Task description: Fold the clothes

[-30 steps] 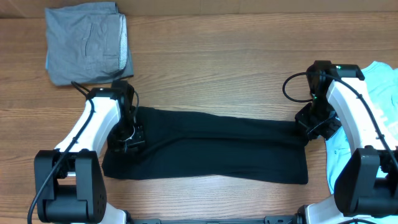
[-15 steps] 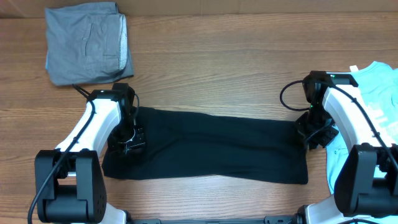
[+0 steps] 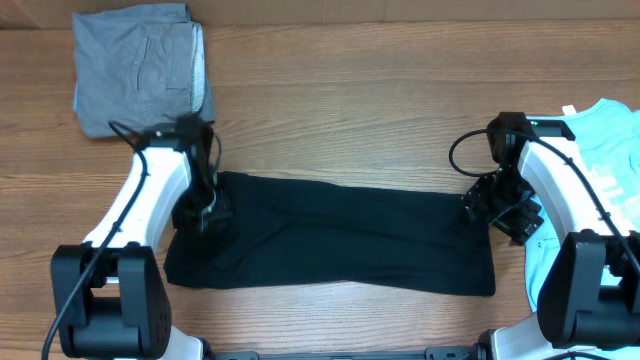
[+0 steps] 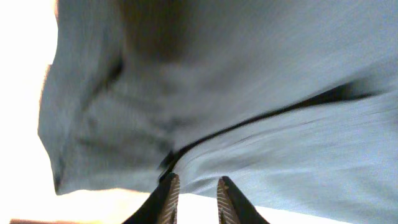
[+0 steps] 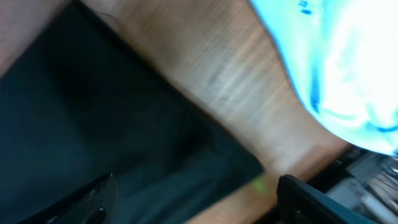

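Only overhead: folded grey garment point(image 3: 140, 70).

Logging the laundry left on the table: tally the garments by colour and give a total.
Black: 1, the black T-shirt, folded into a long strip
Grey: 1, the folded grey garment, top left
Light blue: 1, the light-blue tee, at the right edge, partly out of frame
Total: 3

A: What colours are showing?
B: A plain black T-shirt point(image 3: 330, 235) is lying at centre, a grey garment point(image 3: 138, 68) at ten o'clock, a light-blue tee point(image 3: 608, 160) at three, on brown woodgrain table point(image 3: 350, 110).
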`<state>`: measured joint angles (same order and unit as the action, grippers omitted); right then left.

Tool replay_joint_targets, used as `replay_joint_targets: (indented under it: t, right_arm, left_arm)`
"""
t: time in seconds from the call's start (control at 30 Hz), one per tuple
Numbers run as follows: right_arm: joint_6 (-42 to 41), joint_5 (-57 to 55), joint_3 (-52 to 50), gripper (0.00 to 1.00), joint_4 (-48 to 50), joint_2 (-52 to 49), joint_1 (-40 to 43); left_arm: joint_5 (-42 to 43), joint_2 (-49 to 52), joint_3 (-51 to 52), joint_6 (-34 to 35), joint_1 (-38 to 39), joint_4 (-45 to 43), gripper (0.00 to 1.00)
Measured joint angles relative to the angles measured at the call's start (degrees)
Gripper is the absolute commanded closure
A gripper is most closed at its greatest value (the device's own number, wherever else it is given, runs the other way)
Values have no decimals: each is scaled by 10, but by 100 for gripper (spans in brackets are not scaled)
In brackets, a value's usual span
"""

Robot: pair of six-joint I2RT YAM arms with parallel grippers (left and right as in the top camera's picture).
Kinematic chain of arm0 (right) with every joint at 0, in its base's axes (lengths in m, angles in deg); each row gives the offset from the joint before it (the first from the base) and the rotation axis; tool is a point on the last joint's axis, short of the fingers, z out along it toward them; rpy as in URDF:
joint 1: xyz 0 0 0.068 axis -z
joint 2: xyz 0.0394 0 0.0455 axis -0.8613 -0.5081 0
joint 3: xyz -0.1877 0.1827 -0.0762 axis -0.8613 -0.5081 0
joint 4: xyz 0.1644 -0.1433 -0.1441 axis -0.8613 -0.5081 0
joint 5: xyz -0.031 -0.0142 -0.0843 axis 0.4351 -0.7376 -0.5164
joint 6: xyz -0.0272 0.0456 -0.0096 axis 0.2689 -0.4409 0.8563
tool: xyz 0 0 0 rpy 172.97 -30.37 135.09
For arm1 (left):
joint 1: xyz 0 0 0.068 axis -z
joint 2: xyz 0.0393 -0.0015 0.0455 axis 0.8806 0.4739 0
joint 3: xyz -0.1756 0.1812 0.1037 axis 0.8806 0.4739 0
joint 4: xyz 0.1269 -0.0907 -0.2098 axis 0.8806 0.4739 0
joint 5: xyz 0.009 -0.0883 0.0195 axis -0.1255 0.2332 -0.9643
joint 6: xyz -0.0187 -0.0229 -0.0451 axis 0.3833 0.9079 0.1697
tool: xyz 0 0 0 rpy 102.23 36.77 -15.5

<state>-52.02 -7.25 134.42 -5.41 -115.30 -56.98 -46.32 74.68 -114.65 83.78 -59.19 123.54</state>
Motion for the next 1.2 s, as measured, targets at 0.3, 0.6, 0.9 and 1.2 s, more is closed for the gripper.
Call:
replay_joint_targets:
  t: [0.3, 0.6, 0.9, 1.2]
  right_arm:
    - [58, 64, -2, 92, 74, 0, 0]
    - [65, 88, -45, 94, 149, 0, 0]
    - [65, 101, -100, 96, 227, 0, 0]
    - [46, 104, -125, 96, 270, -1, 0]
  left_arm:
    - [51, 0, -45, -28, 20, -55, 96]
    - [61, 67, 17, -29, 21, -121, 96]
    - [67, 128, 7, -25, 15, -115, 96]
    - [93, 137, 3, -10, -52, -100, 96]
